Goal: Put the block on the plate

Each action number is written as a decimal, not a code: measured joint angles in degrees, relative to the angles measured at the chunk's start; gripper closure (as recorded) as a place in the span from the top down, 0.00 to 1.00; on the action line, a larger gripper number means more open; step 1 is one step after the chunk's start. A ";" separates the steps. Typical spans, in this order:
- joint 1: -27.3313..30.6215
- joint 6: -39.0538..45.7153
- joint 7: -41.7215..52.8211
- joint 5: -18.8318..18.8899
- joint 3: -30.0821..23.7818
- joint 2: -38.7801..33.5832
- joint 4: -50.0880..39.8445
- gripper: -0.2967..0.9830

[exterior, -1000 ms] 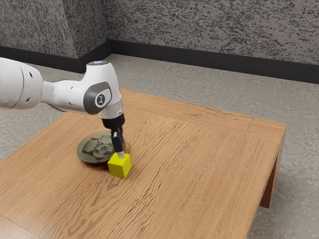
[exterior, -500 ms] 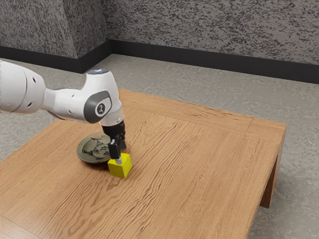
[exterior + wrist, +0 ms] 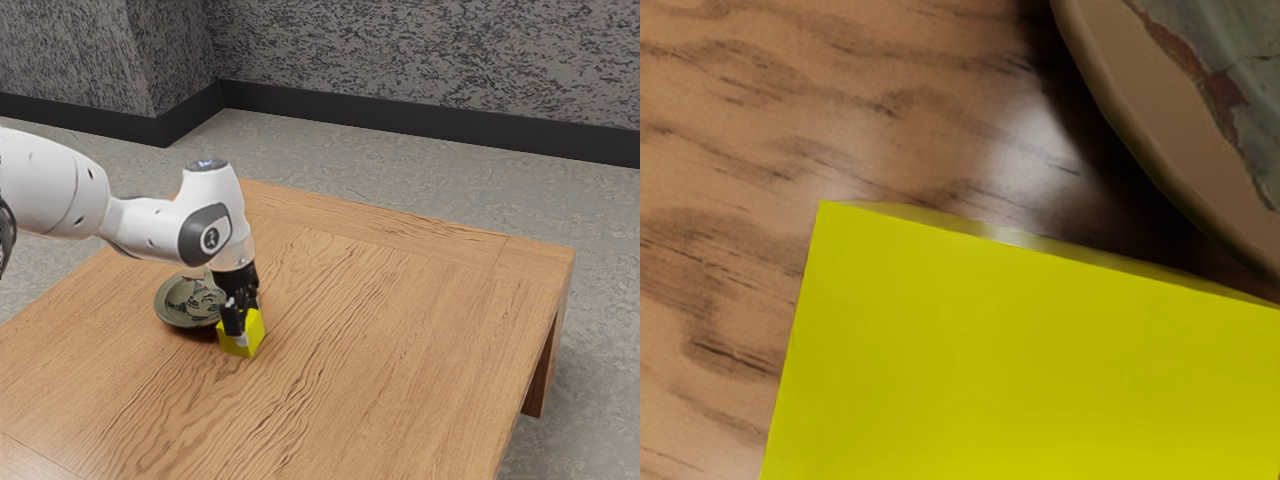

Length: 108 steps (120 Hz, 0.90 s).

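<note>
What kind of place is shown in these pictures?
It looks like a simulated room, perhaps a plain lounge or lab: a wooden table, a rough grey wall with dark skirting, and a mottled grey floor.

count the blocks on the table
1: the yellow block, on the table beside the plate, toward the exterior view's right. Another could be hidden behind the arm.

The table (image 3: 400,350) is grained wood with a soft sheen. The block (image 3: 1020,370) is smooth and plain-faced. At the block's ten o'clock in the exterior view, the smooth-rimmed plate (image 3: 172,314) may be glazed ceramic.
</note>
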 joint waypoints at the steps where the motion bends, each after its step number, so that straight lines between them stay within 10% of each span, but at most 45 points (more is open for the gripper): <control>1: 0.00 0.04 0.05 -0.01 -0.01 0.05 0.00 0.77; 108: 0.51 2.61 3.39 -0.07 1.01 0.59 -1.33 0.73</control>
